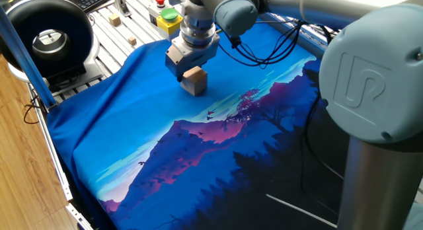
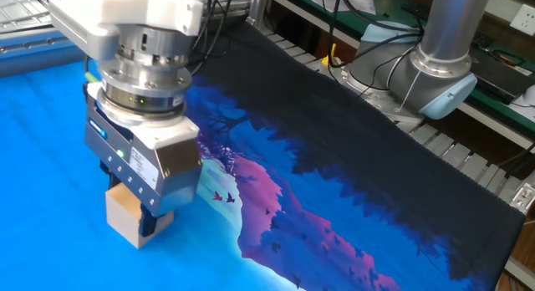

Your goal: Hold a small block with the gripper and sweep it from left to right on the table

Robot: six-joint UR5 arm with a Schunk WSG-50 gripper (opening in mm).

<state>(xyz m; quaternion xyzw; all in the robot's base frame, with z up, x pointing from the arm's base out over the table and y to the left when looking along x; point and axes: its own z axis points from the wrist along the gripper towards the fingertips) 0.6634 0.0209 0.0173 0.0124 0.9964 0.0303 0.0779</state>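
The small block (image 1: 194, 80) is a light tan wooden cube resting on the blue mountain-print cloth of the table (image 1: 132, 144). My gripper (image 1: 190, 74) stands upright over it with its fingers shut on the block's sides. In the other fixed view the gripper (image 2: 142, 222) covers part of the block's top, and most of the block (image 2: 124, 217) shows beneath the boxy head, touching the cloth (image 2: 50, 157).
A yellow box with green and red buttons (image 1: 166, 17) and two tiny wooden cubes (image 1: 115, 19) lie on the slatted aluminium surface behind the cloth. A black round device (image 1: 47, 33) stands at the far left. The arm's grey base (image 2: 435, 65) stands beyond the cloth's dark edge.
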